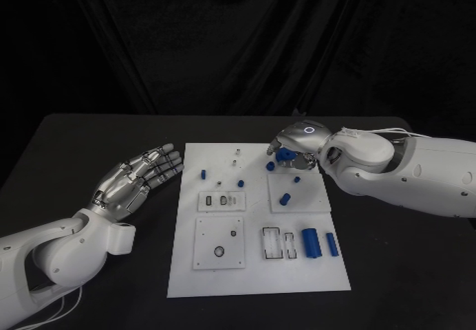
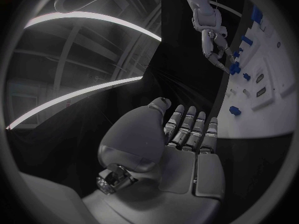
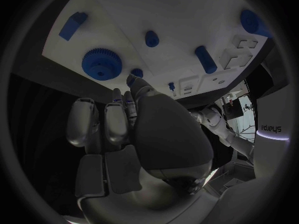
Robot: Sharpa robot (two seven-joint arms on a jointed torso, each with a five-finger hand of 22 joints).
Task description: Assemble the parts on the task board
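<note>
Desk (image 1: 89, 151): black, plain, under a black curtain backdrop (image 1: 228, 55).
Task board (image 1: 258, 275): white, plain; black-outlined cutouts on its raised white square plates.
Parts: mostly blue, a few small ones silver. Toothed gear (image 3: 101, 63) solid blue, at the board's 12 o'clock edge; two long cylinders (image 1: 311, 242) blue, toward 5 o'clock; small blue pegs (image 1: 240, 183), about the centre and toward 11 o'clock.
Left hand (image 1: 139, 179): silver with dark seams between segments, at the board's 9 o'clock; arm white.
Right hand (image 1: 296, 143): silver, with a small lit white ring on its back; arm white with small dark dots.
</note>
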